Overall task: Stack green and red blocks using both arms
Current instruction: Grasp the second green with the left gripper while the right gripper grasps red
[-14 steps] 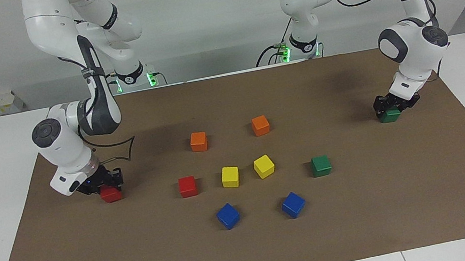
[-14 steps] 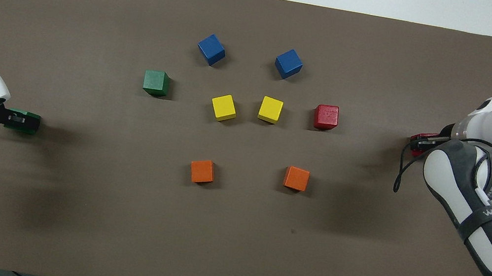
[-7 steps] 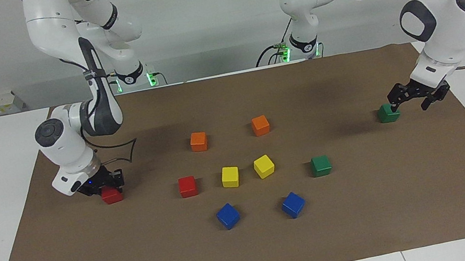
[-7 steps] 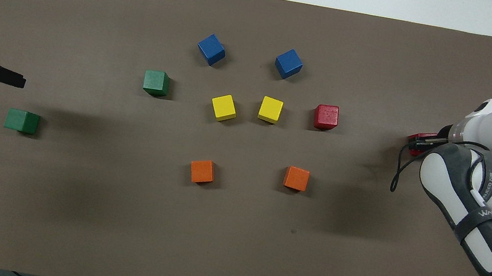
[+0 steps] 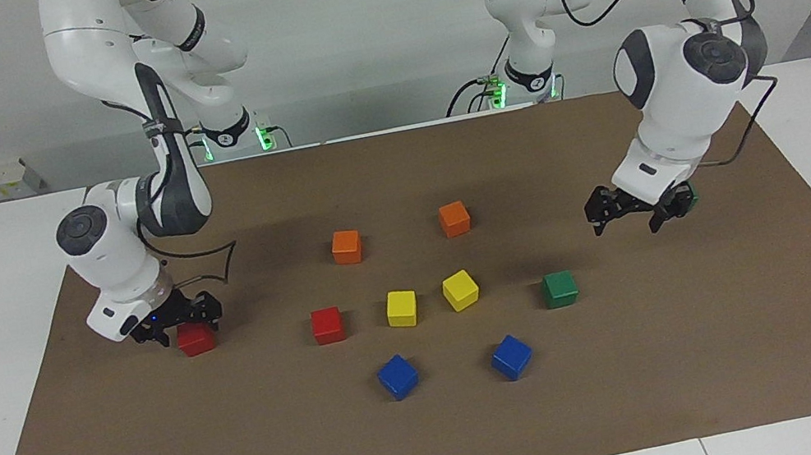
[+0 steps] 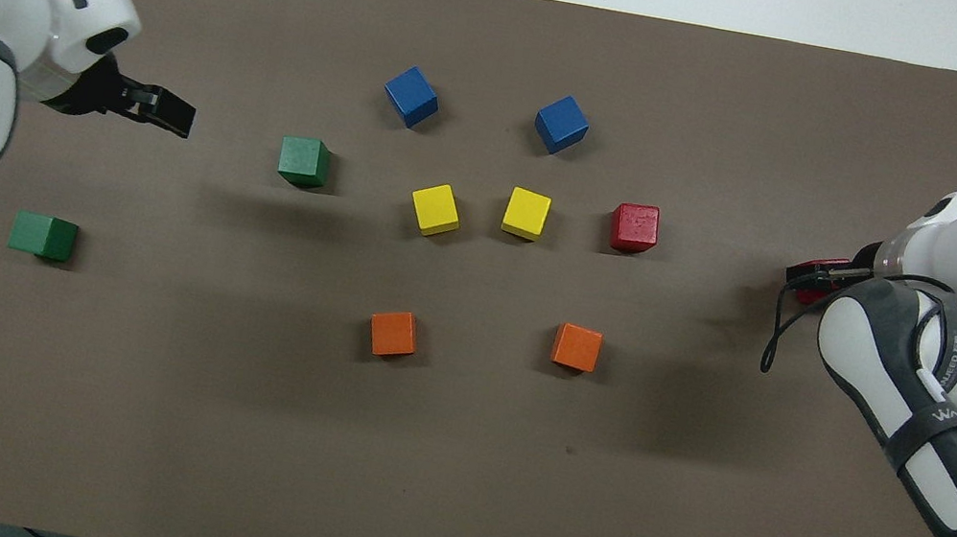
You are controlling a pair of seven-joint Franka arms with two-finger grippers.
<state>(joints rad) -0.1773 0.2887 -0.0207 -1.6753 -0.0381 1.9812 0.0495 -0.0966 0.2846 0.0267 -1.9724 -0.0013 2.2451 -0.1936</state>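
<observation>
One green block (image 5: 689, 197) (image 6: 43, 235) lies on the brown mat (image 5: 443, 438) near the left arm's end, mostly hidden by the left hand in the facing view. My left gripper (image 5: 625, 217) (image 6: 167, 110) is open and empty, up in the air over the mat between that block and the second green block (image 5: 560, 289) (image 6: 304, 161). My right gripper (image 5: 185, 323) is open, its fingers straddling the top of a red block (image 5: 195, 339) that rests on the mat. The second red block (image 5: 327, 325) (image 6: 634, 228) lies beside the yellow ones.
Two yellow cubes (image 6: 435, 208) (image 6: 527, 213) lie mid-mat between the red and green blocks. Two blue cubes (image 6: 411, 96) (image 6: 561, 124) lie farther from the robots, two orange cubes (image 6: 394, 333) (image 6: 577, 347) nearer.
My left gripper let go of the green block, rose and swung toward the second green block. My right gripper's fingers spread apart at the red block, which stays on the mat.
</observation>
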